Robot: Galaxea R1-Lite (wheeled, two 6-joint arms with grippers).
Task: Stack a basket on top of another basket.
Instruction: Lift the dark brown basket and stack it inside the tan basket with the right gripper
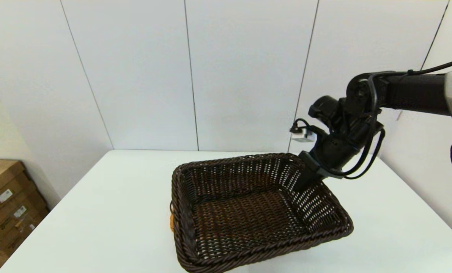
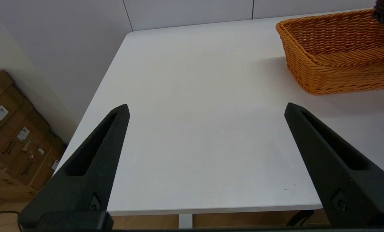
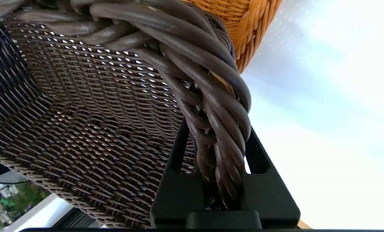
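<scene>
Here the right gripper (image 3: 216, 151) is clamped on the braided rim of the dark basket (image 1: 248, 212), which hangs tilted directly over the tan basket (image 2: 340, 51) — long axes roughly matched — while the left gripper (image 2: 208, 141) idles open, well apart from it.
</scene>
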